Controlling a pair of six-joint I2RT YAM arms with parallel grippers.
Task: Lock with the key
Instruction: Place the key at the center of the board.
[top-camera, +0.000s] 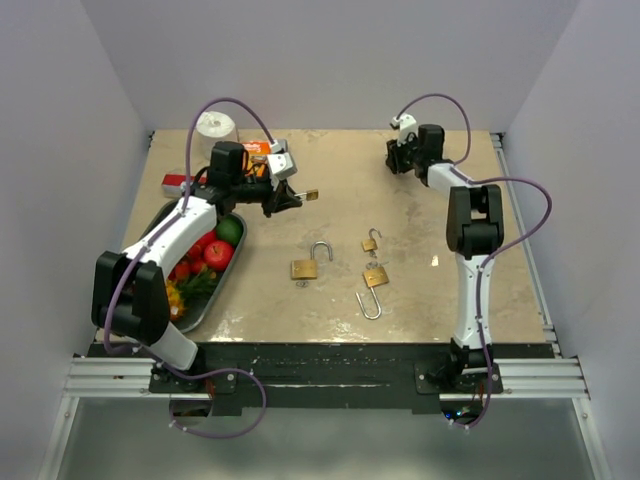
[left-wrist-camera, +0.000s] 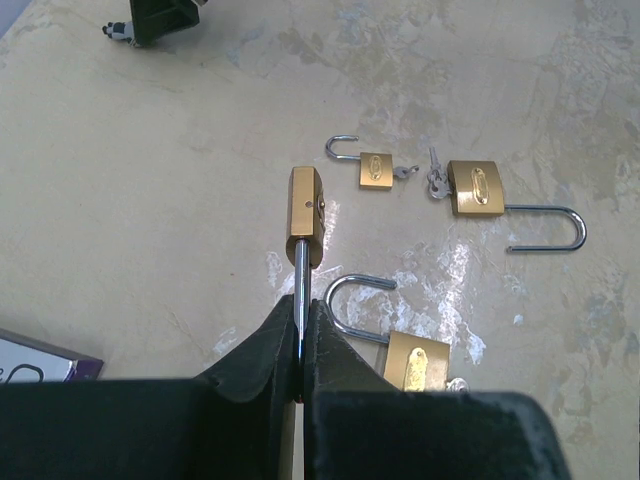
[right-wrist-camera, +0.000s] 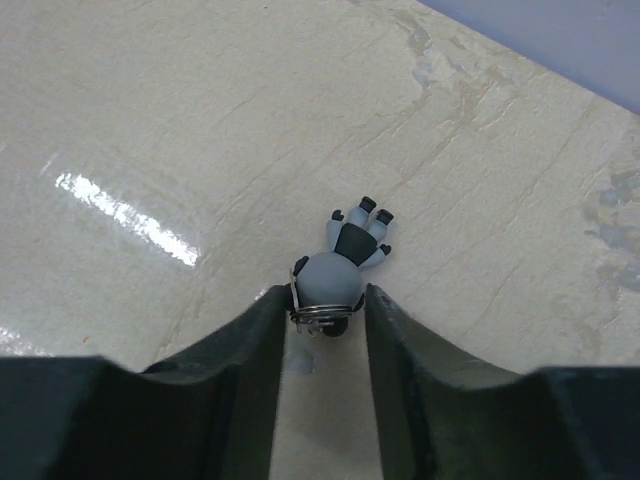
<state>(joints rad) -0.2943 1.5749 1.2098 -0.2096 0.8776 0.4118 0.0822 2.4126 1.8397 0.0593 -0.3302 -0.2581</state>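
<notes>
left wrist view: a brass padlock (left-wrist-camera: 307, 215) is held out ahead of the left claw (left-wrist-camera: 300, 318), seemingly lifted off the table (left-wrist-camera: 150, 200), with its body pointed right, away from the fingers. it is gripped by its shackle (left-wrist-camera: 299, 280) only, probably so that the body and its keyhole end are kept free for a key to be brought in by the other arm. the left claw is clenched, jaws nearly together, with just the steel rod pinched between them. in the top view this lock is seen at far left-centre, to the right of the tray (top-camera: 225, 285) of fruit. right wrist view: the right claw (right-wrist-camera: 325, 292) is set low over the far right of the table, jaws partly apart, with a small grey charm (right-wrist-camera: 335, 275) and its key ring (right-wrist-camera: 312, 318) filling the gap. both fingers seem to be touched by the charm's head, but whether it is actually clamped cannot be told, and no key blade is seen on the ring. it is judged that the key is meant to be carried by this charm. three more padlocks are seen lying on the table between the arms, all with shackles open: a small padlock (left-wrist-camera: 375, 170) with keys (left-wrist-camera: 405, 172) at it, a large padlock (left-wrist-camera: 475, 188) just nearer than it, and a third padlock (left-wrist-camera: 415, 360) to their left. none of them is touched by either claw. the two claws are well apart, so no key has yet been brought to the held lock.
</notes>
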